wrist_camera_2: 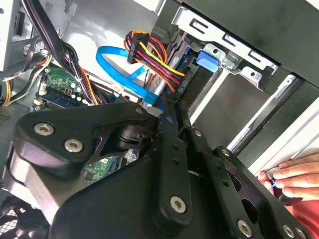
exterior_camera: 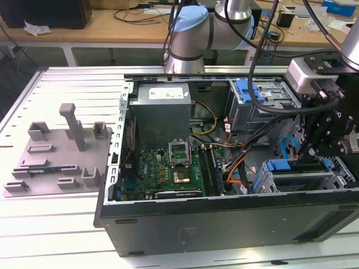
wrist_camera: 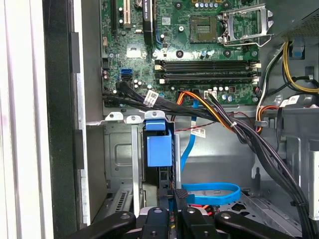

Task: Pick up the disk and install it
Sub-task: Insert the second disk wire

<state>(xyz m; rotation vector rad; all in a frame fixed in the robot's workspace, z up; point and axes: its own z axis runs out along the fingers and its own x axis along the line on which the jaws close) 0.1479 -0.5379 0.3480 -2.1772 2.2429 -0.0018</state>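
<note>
- On the slatted metal table [exterior_camera: 56, 235] lies an open black computer case [exterior_camera: 224, 230], its side panel off and its inside facing up.
- Behind the case stands the pale blue-and-silver robot arm [exterior_camera: 193, 33], reaching over to the exterior view's right end of the case.
- Beside the case, on the exterior view's left, a grey fixture plate [exterior_camera: 56, 151] with upright blocks lies flat on the table.
- Inside the case, a large grey box [exterior_camera: 162, 109] sits above the green motherboard [wrist_camera: 199, 45].
- A grey metal cage [exterior_camera: 263, 95] with a blue latch sits in the far corner, on the exterior view's right.
- Nearer the front wall, the disk [wrist_camera: 159, 149] stands on edge in a silver drive bay [exterior_camera: 314, 182], its blue carrier frame showing between the bay's walls.
- The gripper [wrist_camera: 174, 196] is just at the disk's outer end, its black fingers [wrist_camera_2: 169, 149] closed on it.
- A blue flat cable [wrist_camera: 209, 191] loops just beside the fingers.
- A person's hand [wrist_camera_2: 286, 177] is beyond the case's outer edge in the second wrist view.
</note>
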